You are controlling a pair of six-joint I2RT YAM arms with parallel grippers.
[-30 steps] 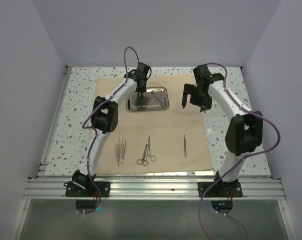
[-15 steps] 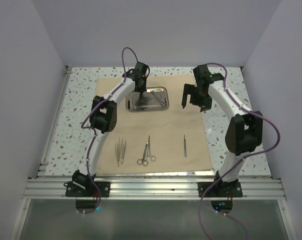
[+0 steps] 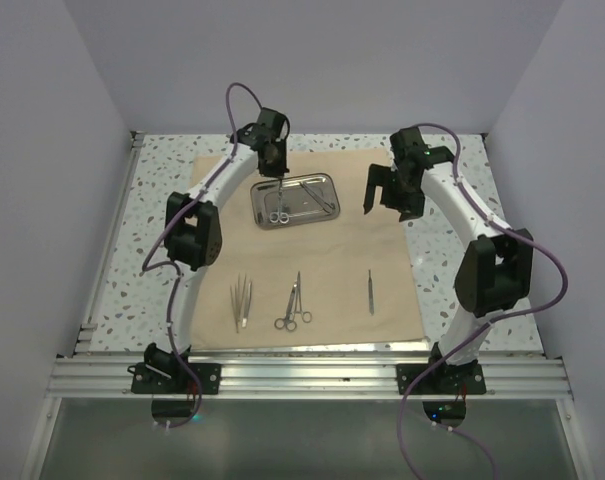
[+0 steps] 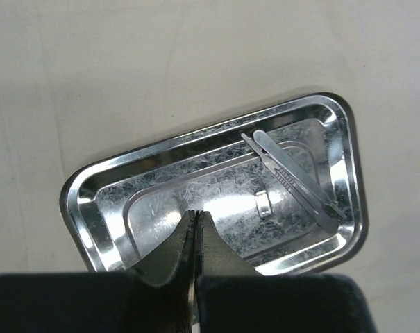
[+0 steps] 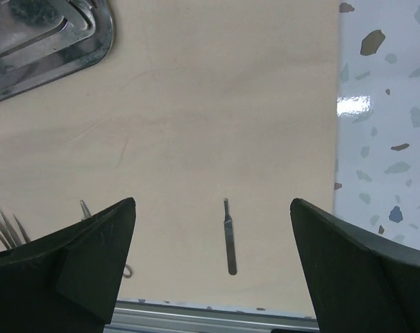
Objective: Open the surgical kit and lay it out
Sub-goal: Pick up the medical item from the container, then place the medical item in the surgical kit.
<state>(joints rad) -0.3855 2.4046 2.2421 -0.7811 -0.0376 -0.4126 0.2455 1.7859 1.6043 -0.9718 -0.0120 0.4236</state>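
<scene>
**Top external view: forceps held over the tray, right arm idle**

The left gripper [image 3: 273, 170] is fully closed on what appears to be the ring-handled forceps [image 3: 278, 208]. These hang from its tips, rings lowest, directly over the steel tray [image 3: 325, 180]. In the left wrist view the pads [image 4: 178, 243] are pressed together on a thin silver edge. A slim instrument [image 4: 293, 182] lies in the tray, ahead and to the right of the tips.

The right gripper [image 5: 211, 202] is spread wide and holds nothing. It hovers over the cloth wrap [image 3: 347, 250], with the probe [image 5: 228, 239] below and between its fingers.

**Risk.** The pinch seems to sit on a narrow, smooth end, so a quick swing could let the forceps swivel or slip. On a low exit the dangling rings could catch the tray rim and drag the tray.

**Room.** Behind the left gripper, towards its base, lie the tweezers [image 3: 241, 300] and the second forceps [image 3: 294, 305], with bare wrap between this row and the tray. To its left, the wrap's edge gives way to the speckled table [image 3: 152, 210].
</scene>
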